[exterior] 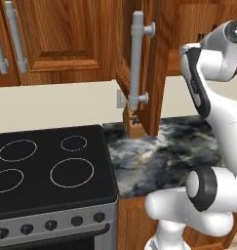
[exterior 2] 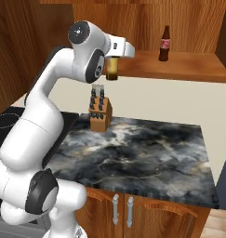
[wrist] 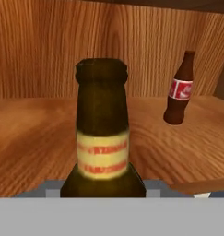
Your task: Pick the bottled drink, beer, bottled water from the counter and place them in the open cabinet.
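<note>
The claw point(exterior 2: 115, 59) was clamped on the beer point(wrist: 103, 133) at the open cabinet point(exterior 2: 189, 65) shelf's front edge. Bottled drink point(exterior 2: 164, 44) stood farther in. Early release risked toppling the beer onto the bench point(exterior 2: 147, 153).

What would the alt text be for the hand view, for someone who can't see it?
The beer, an amber bottle with a yellowish label, stands close up in the tool's grip, over the wooden shelf of the open cabinet. Farther back on the right, the bottled drink already stands on that shelf, with its red and white label.
</note>
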